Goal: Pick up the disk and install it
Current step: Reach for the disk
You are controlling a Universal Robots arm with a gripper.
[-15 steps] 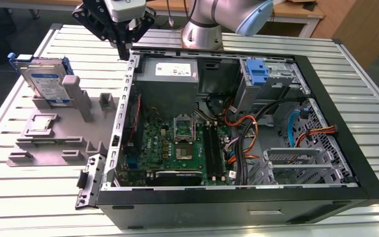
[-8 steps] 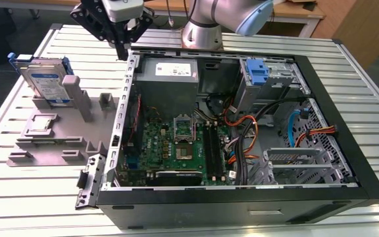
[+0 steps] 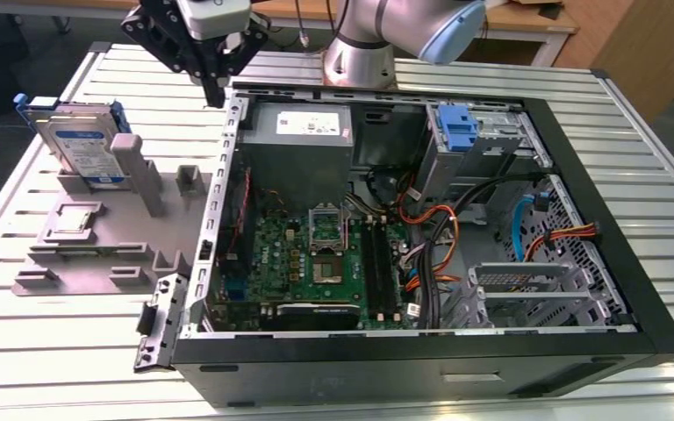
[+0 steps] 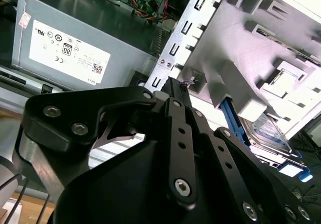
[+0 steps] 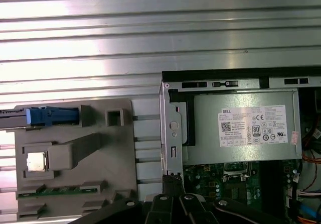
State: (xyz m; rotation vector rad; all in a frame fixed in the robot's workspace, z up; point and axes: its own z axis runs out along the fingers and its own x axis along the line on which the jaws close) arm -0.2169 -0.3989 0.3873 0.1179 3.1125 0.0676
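One silver-grey metal disk [image 3: 85, 145] stands in a grey holder [image 3: 91, 254] at a corner of the table [image 3: 32, 351]; one black pincer [image 3: 214, 96] is closed, empty.

Bright even light, strong glare on ribbed table [image 5: 150, 33], shadowed case [image 3: 431, 361] interior

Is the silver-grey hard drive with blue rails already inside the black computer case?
No, the disk stands upright in the grey fixture beside the case.
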